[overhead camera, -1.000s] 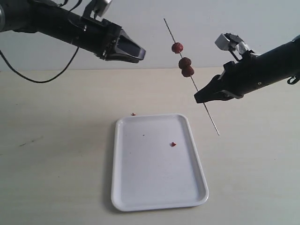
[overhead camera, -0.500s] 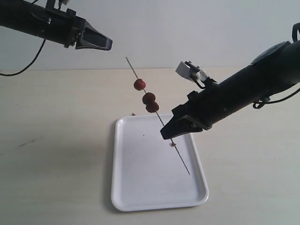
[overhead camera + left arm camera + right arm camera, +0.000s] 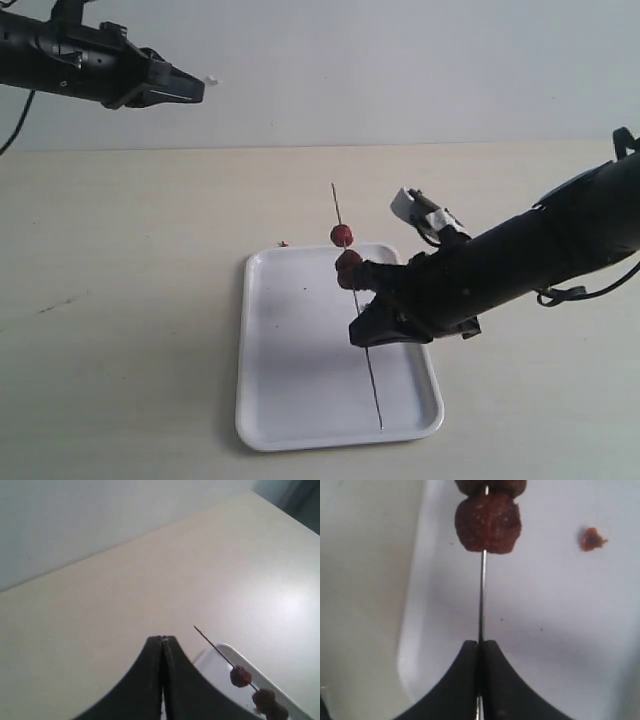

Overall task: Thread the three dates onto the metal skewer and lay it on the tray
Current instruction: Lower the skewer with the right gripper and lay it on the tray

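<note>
My right claw (image 3: 362,330) pinches the skewer (image 3: 372,385) with the dates (image 3: 342,236) above the tray (image 3: 275,400), near its middle. My left claw (image 3: 193,92) is closed.

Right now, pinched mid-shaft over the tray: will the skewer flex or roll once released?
Probably stiff: the metal skewer looks straight on both sides of the fingers of the right gripper, despite the dates loading one end. It is likely heavier toward that end, so it may tip that way. Rolling seems unlikely: the lumpy dates and the tray rim should stop it.
</note>
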`<action>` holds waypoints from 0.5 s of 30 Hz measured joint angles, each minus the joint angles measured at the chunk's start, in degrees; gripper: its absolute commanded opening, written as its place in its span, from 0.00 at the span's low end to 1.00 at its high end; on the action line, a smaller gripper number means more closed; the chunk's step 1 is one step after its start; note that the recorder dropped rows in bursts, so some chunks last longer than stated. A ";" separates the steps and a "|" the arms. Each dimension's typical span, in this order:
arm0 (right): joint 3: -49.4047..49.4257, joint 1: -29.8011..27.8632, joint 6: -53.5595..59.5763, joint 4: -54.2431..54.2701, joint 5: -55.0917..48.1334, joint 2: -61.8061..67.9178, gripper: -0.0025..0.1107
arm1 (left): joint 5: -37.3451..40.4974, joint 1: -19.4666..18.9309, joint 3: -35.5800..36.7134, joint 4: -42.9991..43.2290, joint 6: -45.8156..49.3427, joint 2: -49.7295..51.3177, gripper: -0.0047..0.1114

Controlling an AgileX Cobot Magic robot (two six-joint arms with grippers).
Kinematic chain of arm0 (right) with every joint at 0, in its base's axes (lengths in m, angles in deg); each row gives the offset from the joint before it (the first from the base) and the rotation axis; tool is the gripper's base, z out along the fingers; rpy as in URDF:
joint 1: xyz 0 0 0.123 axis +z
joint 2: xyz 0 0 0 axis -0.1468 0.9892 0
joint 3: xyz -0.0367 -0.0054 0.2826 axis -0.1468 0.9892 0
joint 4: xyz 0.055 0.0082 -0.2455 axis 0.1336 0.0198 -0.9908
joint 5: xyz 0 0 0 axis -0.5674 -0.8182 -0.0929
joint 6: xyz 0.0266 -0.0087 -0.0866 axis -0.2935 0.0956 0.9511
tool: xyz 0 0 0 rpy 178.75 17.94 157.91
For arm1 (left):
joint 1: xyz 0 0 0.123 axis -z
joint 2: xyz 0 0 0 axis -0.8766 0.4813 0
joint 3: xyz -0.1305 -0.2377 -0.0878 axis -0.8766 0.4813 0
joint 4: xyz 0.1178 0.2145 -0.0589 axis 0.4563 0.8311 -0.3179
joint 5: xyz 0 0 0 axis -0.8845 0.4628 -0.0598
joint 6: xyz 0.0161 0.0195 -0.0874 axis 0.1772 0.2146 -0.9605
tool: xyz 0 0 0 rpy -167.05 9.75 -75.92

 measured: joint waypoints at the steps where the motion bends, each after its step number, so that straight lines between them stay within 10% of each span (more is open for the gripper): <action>1: 0.44 1.10 -0.03 0.31 2.38 0.00 0.02 | -1.54 -0.10 1.00 -0.51 0.42 -0.97 0.04; 15: 0.84 9.71 -3.04 3.73 13.03 0.00 0.04 | 2.07 -0.22 4.76 -5.35 5.85 -7.11 0.04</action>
